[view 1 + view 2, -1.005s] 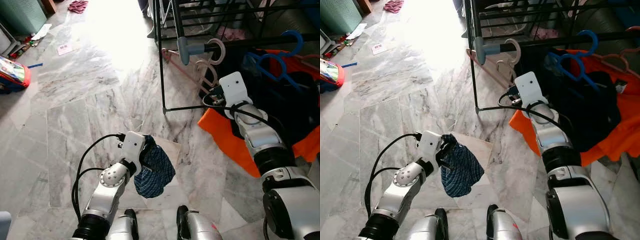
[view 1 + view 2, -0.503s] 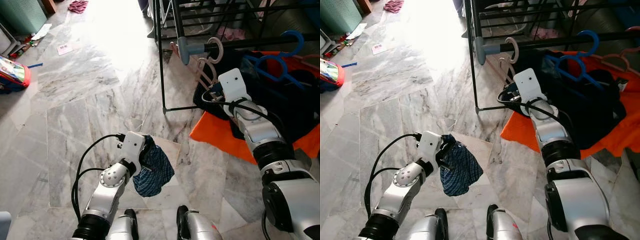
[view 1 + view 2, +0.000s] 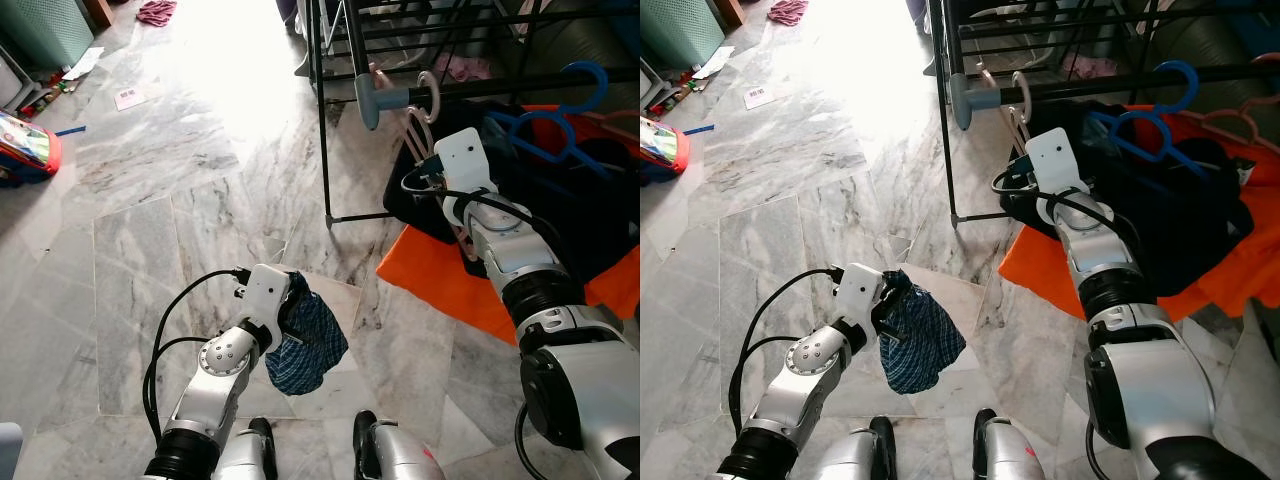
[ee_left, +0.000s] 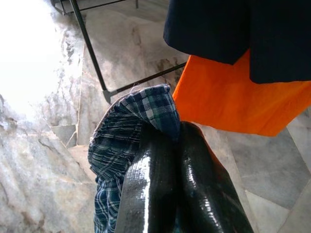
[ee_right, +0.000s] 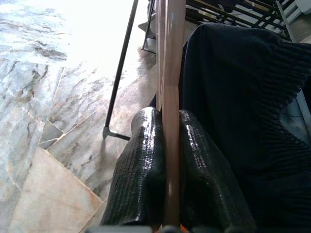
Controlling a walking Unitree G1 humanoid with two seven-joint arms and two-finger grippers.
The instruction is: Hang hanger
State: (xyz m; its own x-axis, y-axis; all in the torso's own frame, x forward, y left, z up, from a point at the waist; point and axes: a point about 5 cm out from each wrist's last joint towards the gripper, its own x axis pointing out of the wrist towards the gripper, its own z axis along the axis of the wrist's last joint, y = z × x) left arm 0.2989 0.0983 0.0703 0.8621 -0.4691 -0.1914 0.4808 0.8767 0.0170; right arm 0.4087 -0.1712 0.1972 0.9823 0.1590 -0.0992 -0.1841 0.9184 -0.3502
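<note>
Right gripper (image 5: 167,145), raised beside the capped end of the black metal clothes rack (image 3: 322,120), with both black fingers (image 5: 141,165) pressed against a pale pink plastic hanger (image 5: 170,97) pinched between them. The hanger's hook (image 3: 430,95) sits at the rack's horizontal bar, just beside the grey end cap (image 3: 368,100); whether it is fully over the bar cannot be told. A dark navy knitted garment (image 5: 243,97) hangs from the rack next to the hanger, over an orange cloth (image 4: 228,102), with a blue plastic hanger (image 3: 1160,110) further along the bar. Left gripper (image 4: 170,145), low and in front of the rack, fingers closed on a bunched blue-and-white checked cloth (image 3: 305,340) above the grey marble floor (image 3: 150,230).
</note>
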